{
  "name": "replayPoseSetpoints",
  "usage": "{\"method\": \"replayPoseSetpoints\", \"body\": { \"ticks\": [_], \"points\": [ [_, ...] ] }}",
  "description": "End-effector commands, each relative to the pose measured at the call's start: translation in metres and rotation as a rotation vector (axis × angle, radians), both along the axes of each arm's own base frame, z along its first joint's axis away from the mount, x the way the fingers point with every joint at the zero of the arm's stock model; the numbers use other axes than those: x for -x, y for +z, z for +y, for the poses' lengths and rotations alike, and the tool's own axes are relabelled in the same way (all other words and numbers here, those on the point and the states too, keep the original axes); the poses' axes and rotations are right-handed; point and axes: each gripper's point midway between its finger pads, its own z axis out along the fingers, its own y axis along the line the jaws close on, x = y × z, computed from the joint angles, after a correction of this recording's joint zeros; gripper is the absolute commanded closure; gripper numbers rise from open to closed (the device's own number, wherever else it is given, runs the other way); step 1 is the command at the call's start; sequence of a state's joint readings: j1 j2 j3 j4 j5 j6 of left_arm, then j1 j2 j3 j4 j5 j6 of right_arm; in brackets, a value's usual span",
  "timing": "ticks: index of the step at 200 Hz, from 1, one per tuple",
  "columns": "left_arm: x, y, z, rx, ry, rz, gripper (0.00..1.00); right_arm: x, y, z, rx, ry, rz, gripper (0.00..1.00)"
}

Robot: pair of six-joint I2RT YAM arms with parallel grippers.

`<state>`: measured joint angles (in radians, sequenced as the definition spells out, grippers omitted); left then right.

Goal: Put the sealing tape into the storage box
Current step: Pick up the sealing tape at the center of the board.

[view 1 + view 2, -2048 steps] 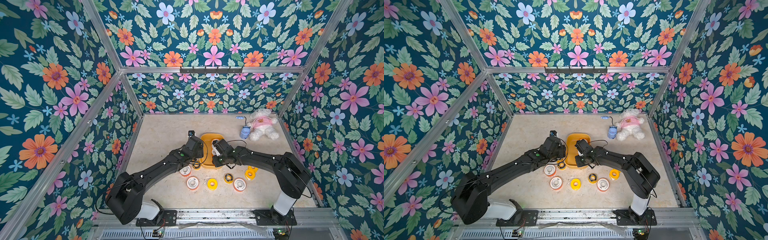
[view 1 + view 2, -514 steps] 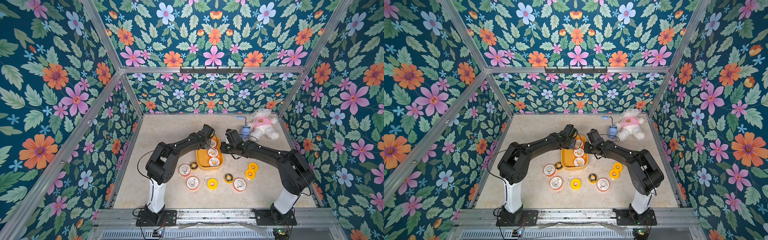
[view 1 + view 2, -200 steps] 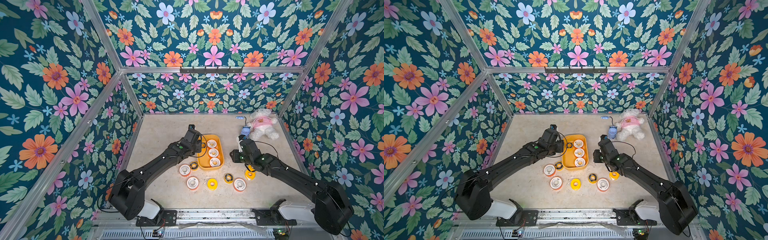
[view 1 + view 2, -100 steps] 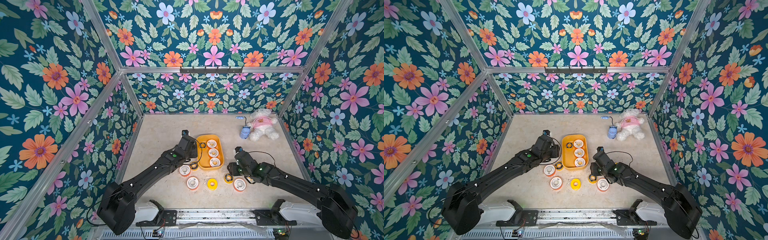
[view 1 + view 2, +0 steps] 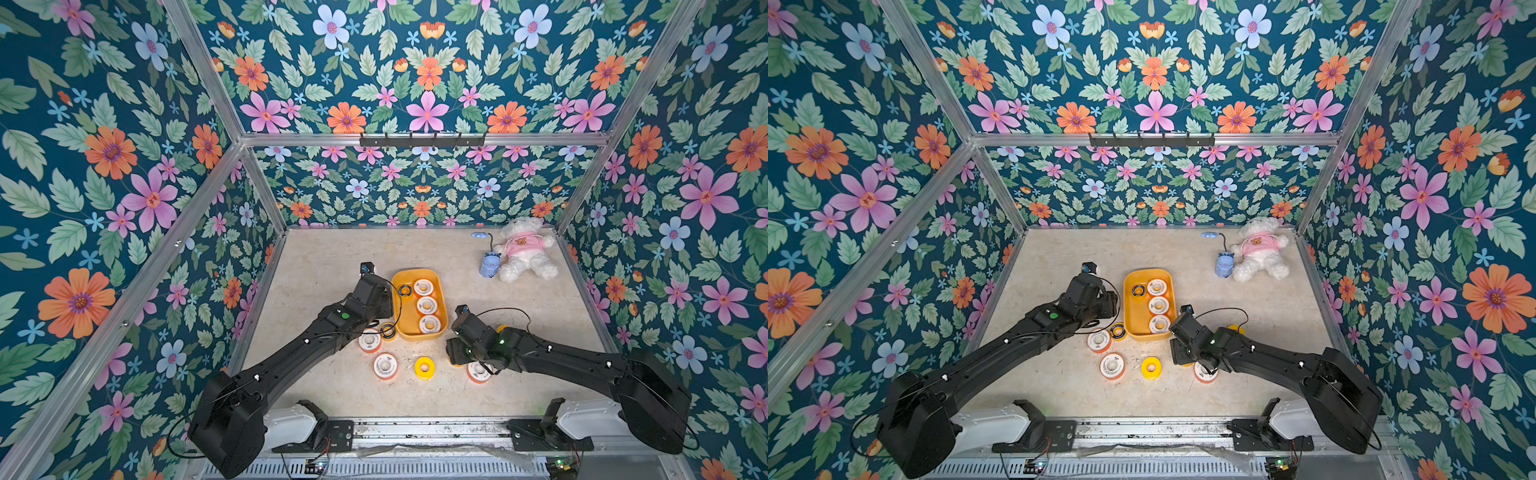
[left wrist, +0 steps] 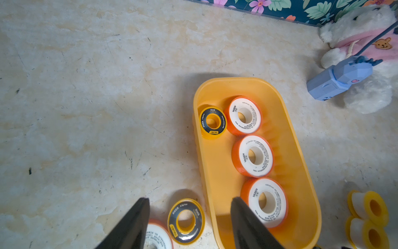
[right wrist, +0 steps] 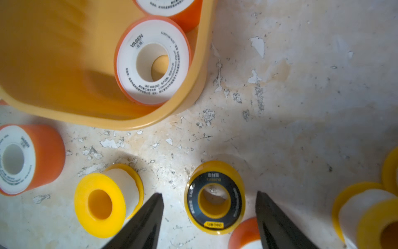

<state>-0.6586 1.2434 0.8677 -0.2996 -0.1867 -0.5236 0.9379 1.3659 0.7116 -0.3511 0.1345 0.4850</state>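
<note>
scuffed tabletop (image 5: 332, 257), glossy rounded storage box (image 5: 405, 316)

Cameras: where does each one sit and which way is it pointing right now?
Both top views: high over the robot's base, looking down and forward at the table and storage box; left arm and right arm show base to wrist.
Left wrist: on the left arm, looking down past the open left gripper into the storage box.
Right wrist: on the right arm, looking down past the open right gripper, which straddles a black-and-yellow roll.
Shared: both wrist views show the storage box's nearest white-faced roll.
</note>
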Motion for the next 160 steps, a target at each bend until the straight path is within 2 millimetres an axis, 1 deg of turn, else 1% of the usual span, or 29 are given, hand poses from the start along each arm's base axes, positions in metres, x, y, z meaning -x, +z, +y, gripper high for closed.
{"method": "replayPoseSetpoints", "body": {
  "ticks": [1, 54, 103, 160],
  "points": [
    [-0.002, 0.002, 0.002, 0.002, 0.018, -0.012, 0.34, 0.001, -0.007, -0.004, 0.052, 0.007, 0.009, 0.28],
    [-0.002, 0.000, 0.003, -0.008, 0.021, -0.007, 0.34, 0.003, -0.020, -0.005, 0.092, 0.008, 0.034, 0.29],
    [-0.002, -0.002, 0.004, -0.013, 0.025, -0.004, 0.34, 0.006, -0.028, -0.003, 0.100, 0.016, 0.054, 0.36],
    [-0.002, -0.003, 0.005, -0.014, 0.029, -0.004, 0.34, 0.006, -0.034, -0.002, 0.105, 0.012, 0.064, 0.40]
  ]
}}
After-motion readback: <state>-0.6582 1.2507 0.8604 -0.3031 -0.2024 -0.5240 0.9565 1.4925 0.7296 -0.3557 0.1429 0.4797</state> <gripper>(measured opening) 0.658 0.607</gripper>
